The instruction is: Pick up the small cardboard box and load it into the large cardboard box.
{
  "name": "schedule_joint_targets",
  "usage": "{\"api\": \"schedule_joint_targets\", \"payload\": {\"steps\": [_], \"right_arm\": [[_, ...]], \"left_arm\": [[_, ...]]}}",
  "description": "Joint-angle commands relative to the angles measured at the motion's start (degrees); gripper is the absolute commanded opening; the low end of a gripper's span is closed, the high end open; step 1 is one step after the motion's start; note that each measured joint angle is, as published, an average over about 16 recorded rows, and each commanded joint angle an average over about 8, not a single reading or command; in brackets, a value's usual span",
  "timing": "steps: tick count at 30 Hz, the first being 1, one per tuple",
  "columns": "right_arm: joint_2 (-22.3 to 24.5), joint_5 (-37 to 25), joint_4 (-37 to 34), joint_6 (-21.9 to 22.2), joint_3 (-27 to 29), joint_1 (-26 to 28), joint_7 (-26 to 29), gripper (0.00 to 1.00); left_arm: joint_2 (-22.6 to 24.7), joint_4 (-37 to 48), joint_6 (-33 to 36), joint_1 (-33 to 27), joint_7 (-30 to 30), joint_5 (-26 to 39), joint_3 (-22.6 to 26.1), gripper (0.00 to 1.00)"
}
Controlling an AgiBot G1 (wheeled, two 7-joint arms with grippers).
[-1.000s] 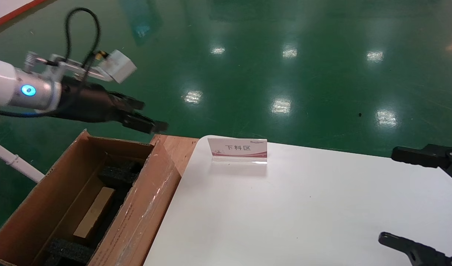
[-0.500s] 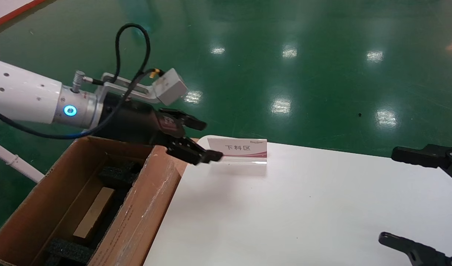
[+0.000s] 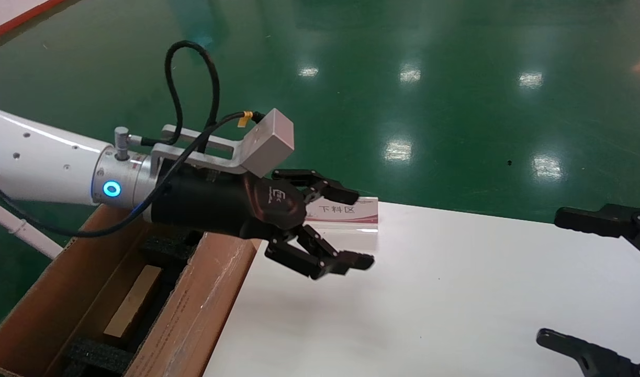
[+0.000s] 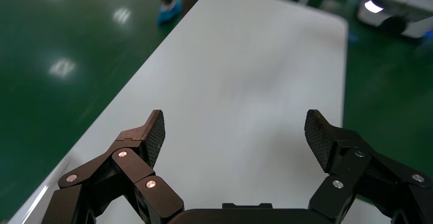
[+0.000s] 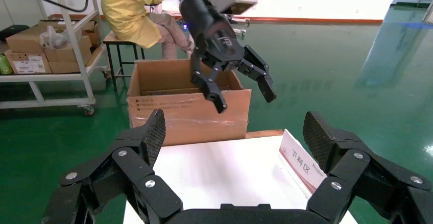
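Two open grippers, nothing held: left gripper (image 3: 346,230) hangs wide-jawed over the table (image 3: 456,293) beside the sign (image 3: 359,212); right gripper (image 5: 232,132) waits wide at the table's right edge. Small box (image 3: 134,301) lies inside the carton (image 3: 204,309) among black foam, so the task looks done. Risk: a low sweep could knock the sign or clip the carton's flap. White table, glossy green floor.
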Motion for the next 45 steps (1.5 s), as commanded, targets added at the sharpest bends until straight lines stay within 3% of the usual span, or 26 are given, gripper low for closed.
{"api": "schedule_joint_targets", "payload": {"steps": [1,14,18,45], "right_arm": [[0.0,0.0,0.0,0.0,0.0,0.0,0.0,1.00],[-0.1,-0.2,0.1,-0.1,0.3,-0.1,0.2,1.00],[-0.1,-0.2,0.1,-0.1,0.4,-0.1,0.2,1.00],[-0.3,-0.6,0.3,-0.3,0.9,-0.2,0.5,1.00]], "left_arm": [[0.4,-0.2,1.2,2.9,1.7,-0.9,-3.7,1.00],[3.1,-1.7,9.3,21.7,13.2,-6.9,-28.3,1.00],[3.6,-1.9,10.7,25.1,15.3,-7.9,-32.8,1.00],[3.7,-2.0,11.2,26.3,16.0,-8.3,-34.3,1.00]]}}
